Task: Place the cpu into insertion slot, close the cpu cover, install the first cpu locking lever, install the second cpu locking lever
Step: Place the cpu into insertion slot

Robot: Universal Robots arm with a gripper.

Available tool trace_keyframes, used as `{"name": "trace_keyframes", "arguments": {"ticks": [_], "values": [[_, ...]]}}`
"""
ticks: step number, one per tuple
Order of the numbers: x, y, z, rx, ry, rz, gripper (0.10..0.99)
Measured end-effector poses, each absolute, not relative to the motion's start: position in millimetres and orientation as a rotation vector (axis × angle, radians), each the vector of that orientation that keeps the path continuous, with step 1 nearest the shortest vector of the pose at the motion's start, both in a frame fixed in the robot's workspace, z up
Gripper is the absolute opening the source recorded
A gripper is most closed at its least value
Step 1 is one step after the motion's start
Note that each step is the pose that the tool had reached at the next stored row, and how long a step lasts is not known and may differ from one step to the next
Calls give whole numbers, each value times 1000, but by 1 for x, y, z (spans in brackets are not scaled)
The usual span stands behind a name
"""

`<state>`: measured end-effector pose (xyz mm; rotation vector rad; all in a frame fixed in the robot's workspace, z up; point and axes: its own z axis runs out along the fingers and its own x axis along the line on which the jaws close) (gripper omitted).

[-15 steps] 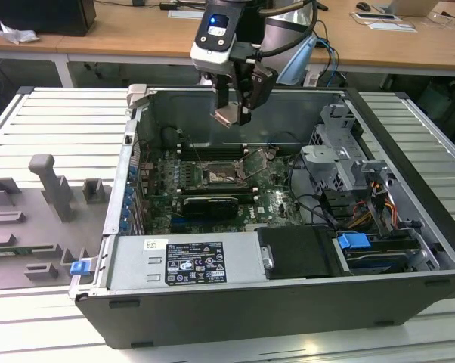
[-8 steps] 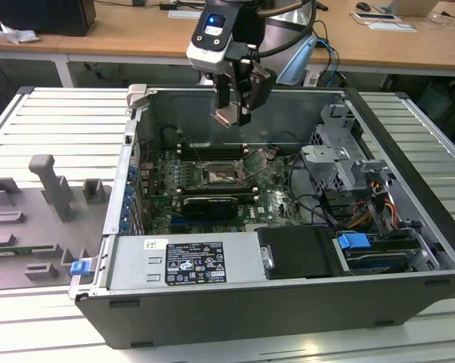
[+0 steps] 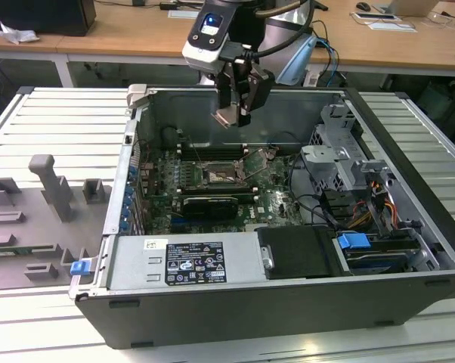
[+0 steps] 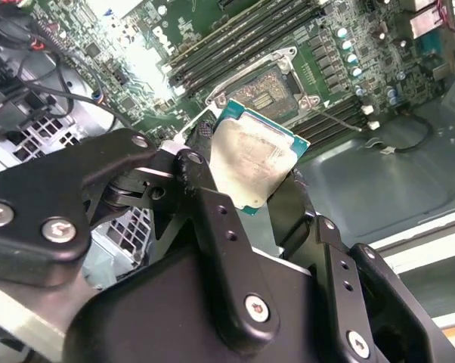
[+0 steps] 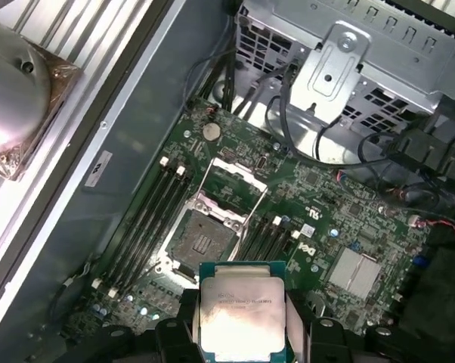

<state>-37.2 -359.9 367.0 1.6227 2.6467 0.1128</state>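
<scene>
My gripper [image 3: 231, 113] hangs above the open computer case, shut on the cpu [image 3: 227, 116]. In both wrist views the cpu [image 4: 254, 162] [image 5: 241, 310] is a flat silver square with a green edge, clamped between the black fingers [image 4: 205, 189]. The insertion slot [image 3: 226, 175] [image 4: 271, 89] [image 5: 203, 242] lies below on the green board, its dark centre uncovered. The cpu cover [image 5: 231, 185] stands swung up at the slot's far edge in the first wrist view. The cpu is well above the slot and not touching it.
Black memory slots [image 5: 148, 219] flank the socket. A long black card [image 3: 206, 204] and the power supply [image 3: 182, 261] sit in front of it; a metal drive cage [image 3: 341, 159] and cables are at the exterior view's right. A grey fixture tray [image 3: 38, 208] lies outside the case at the left.
</scene>
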Motion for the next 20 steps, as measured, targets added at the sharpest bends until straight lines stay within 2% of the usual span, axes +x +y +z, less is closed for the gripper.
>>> {"name": "trace_keyframes", "arguments": {"ticks": [20], "values": [[-37, -360, 365, 2071, 2293, 91, 541]]}}
